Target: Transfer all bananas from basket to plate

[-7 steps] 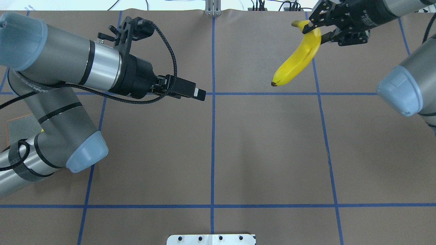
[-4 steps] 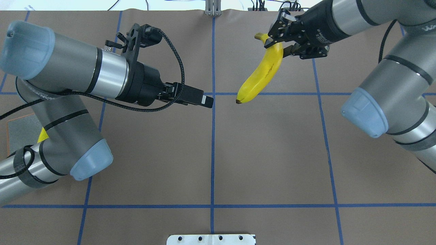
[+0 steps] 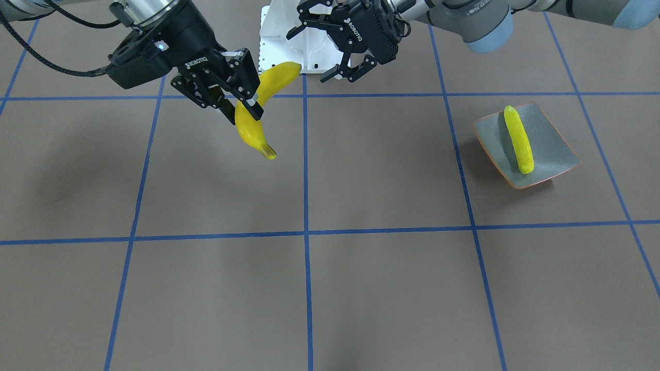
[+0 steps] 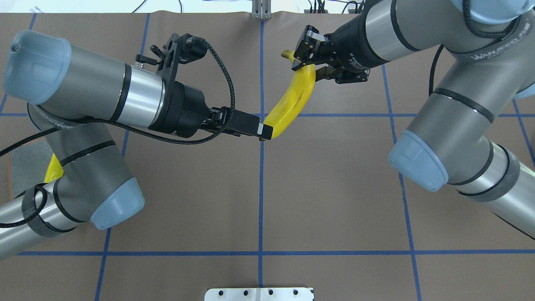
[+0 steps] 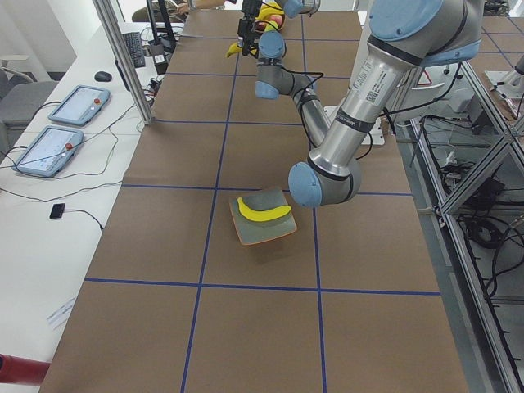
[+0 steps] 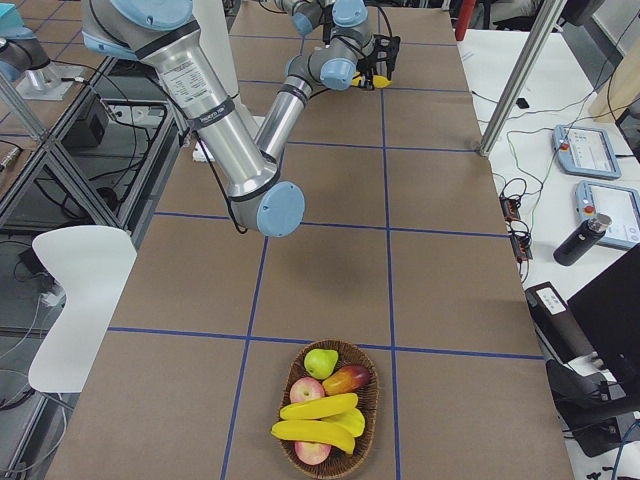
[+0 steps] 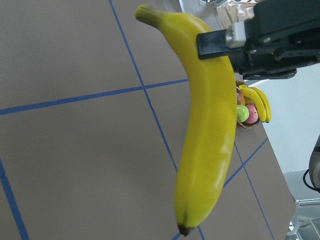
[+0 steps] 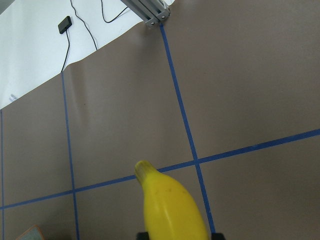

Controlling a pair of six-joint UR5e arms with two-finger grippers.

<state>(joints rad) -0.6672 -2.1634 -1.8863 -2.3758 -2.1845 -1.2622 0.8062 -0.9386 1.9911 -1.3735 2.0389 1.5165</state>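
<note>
Right gripper (image 3: 246, 105), upper left of the front-facing view, is clamped on the held banana (image 3: 248, 131) a little way from its stem end, with the wrist angled toward frame centre. Left gripper (image 3: 306, 57), top centre, has its jaws spread wide and points at the fruit's dark-tipped free end; contact cannot be told. The plate (image 3: 554, 149), grey-green with an orange-brown rim, sits at mid right and carries a second banana (image 3: 518, 139) lying lengthwise.

Overhead view: the held banana (image 4: 292, 98) hangs diagonally across upper centre, stem uppermost. The left arm reaches in level from the left edge, hiding most of the plate.

Exterior left: plate and second banana lie at frame centre; both grippers are too small at the top to read.

Exterior right: the basket (image 6: 372, 425), bottom centre, holds two bananas (image 6: 318, 407) among other fruit.

Left wrist view: smooth, glossy yellow skin fills the centre, and a black finger crosses its upper part.

Right wrist view: the stem rises from the bottom edge over the brown table (image 8: 250, 90).
</note>
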